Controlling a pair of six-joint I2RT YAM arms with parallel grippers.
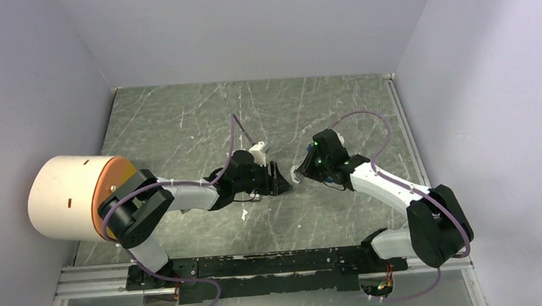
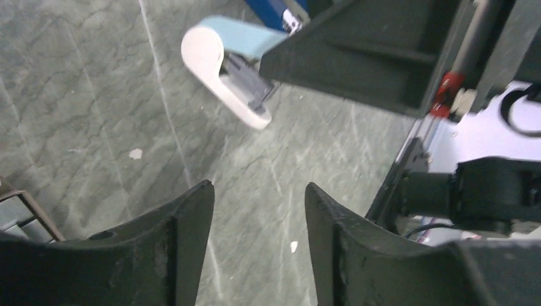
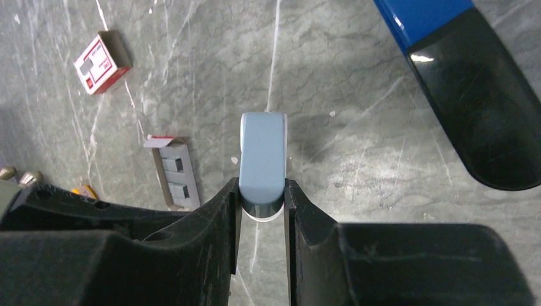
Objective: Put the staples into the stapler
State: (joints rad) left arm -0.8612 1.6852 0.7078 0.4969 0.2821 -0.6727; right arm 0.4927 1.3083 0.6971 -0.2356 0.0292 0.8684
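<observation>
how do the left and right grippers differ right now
The left gripper stands open with nothing between its jaws; the right gripper is shut on the pale blue-grey piece. In the top view the left gripper reaches in from the left, the right gripper from the right. Both are black and face each other near the middle of the table.

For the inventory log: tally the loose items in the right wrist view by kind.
Stapler: 1
Staples: 1 stack
Box: 1
Pale blue piece, in right claw: 1
Orange block, mostly hidden: 1
Total: 5
</observation>
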